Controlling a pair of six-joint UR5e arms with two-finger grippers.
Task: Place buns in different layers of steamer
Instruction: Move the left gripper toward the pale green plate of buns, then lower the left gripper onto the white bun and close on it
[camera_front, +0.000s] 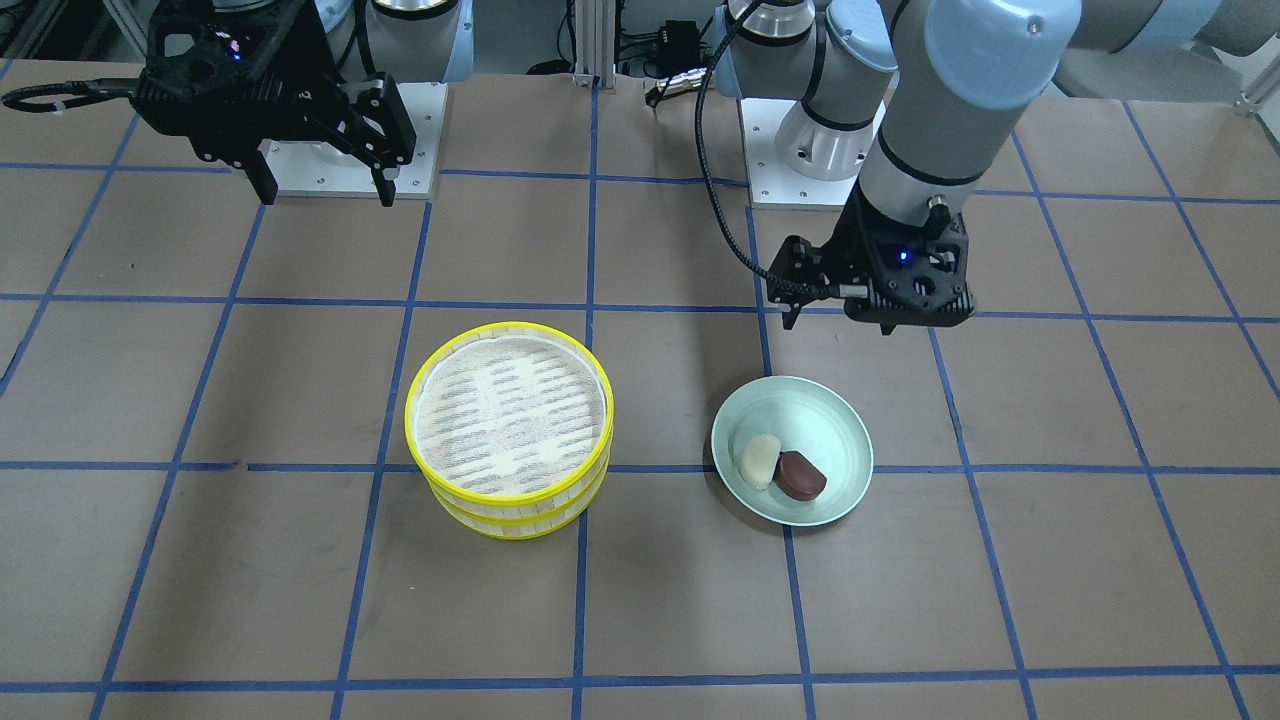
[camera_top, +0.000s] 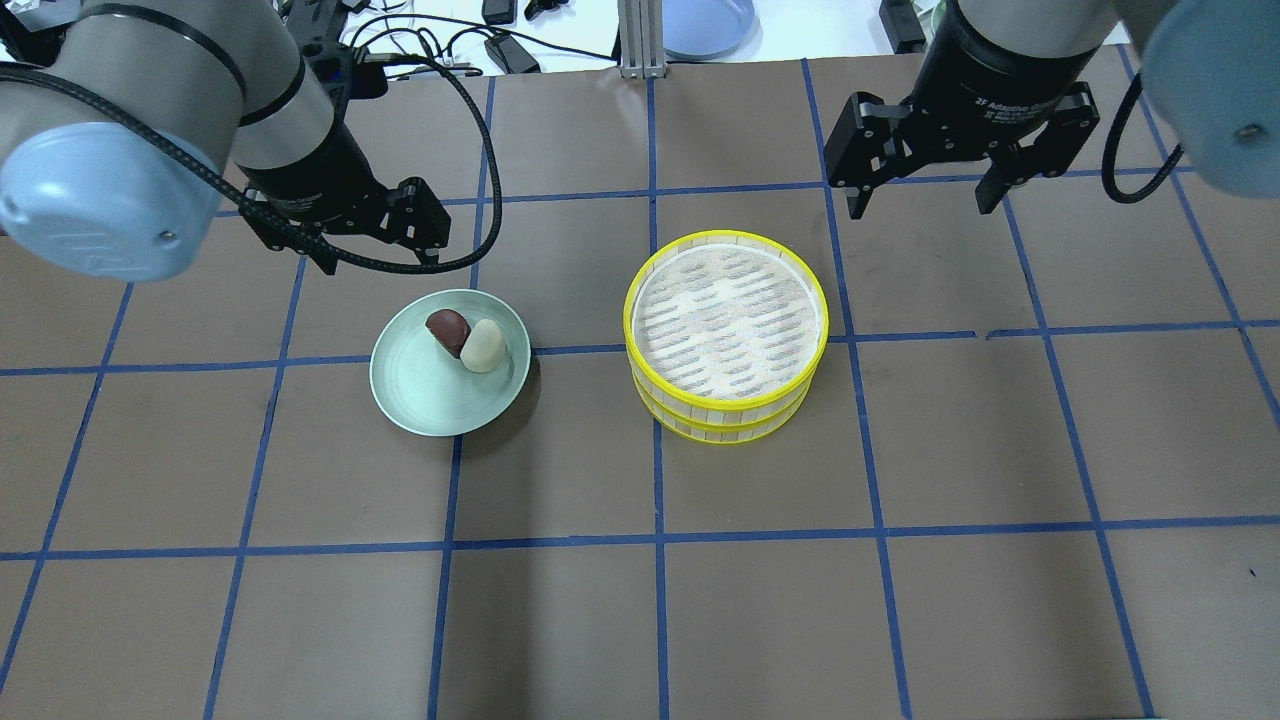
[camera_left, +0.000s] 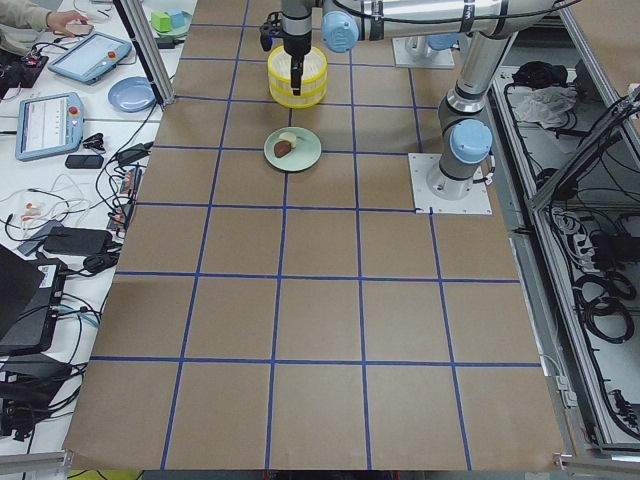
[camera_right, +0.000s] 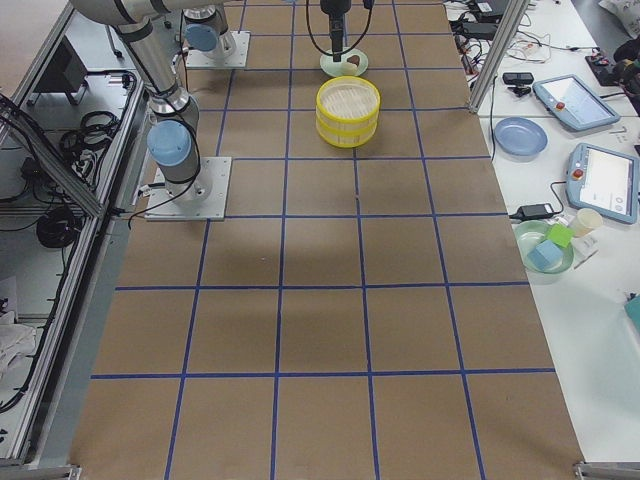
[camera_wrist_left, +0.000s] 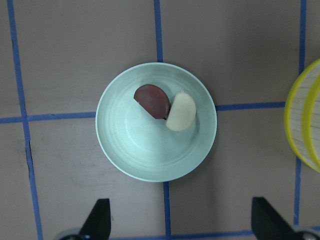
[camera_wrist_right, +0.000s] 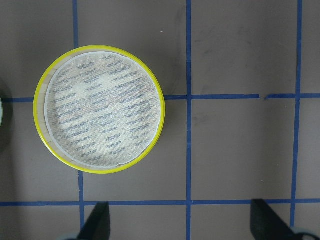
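The cream-white bun (camera_top: 484, 346) and the dark reddish-brown bun (camera_top: 447, 330) lie touching on a pale green plate (camera_top: 420, 400), also seen in the left wrist view as the brown bun (camera_wrist_left: 152, 101) and the cream bun (camera_wrist_left: 181, 112). The two steamer layers are stacked; the top layer (camera_top: 726, 236) sits on the lower layer (camera_top: 726, 432) and holds nothing on its mesh floor. My left gripper (camera_top: 378, 250) is open and empty, hovering above the table just behind the plate. My right gripper (camera_top: 922, 200) is open and empty, high behind the steamer (camera_wrist_right: 100, 170).
The brown table has a blue tape grid. The arm bases (camera_front: 340, 170) stand at the robot's edge. A blue plate (camera_top: 705, 20), cables and tablets (camera_right: 610, 180) lie beyond the table's far edge.
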